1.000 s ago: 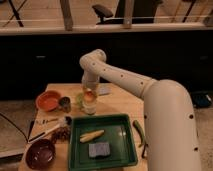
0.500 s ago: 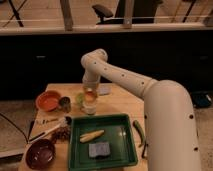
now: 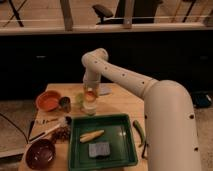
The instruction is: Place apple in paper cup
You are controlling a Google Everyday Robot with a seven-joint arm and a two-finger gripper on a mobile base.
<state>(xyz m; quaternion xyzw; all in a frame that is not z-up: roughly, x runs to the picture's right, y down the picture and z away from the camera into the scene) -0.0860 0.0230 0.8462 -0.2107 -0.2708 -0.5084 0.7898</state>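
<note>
My gripper (image 3: 89, 96) hangs from the white arm (image 3: 125, 77) over the left middle of the wooden table (image 3: 120, 105). It is shut on the apple (image 3: 90, 96), a small orange-red fruit. The apple is right above the paper cup (image 3: 89, 108), a short whitish cup standing just behind the green tray (image 3: 102, 142). I cannot tell whether the apple touches the cup's rim.
An orange bowl (image 3: 48, 100) and a dark can (image 3: 65, 104) stand left of the cup, and a pale green item (image 3: 79, 98) stands beside it. The tray holds a yellow corn-like piece (image 3: 92, 135) and a grey sponge (image 3: 99, 149). A dark red bowl (image 3: 41, 153) is at the front left, and a green pepper (image 3: 138, 132) lies right of the tray.
</note>
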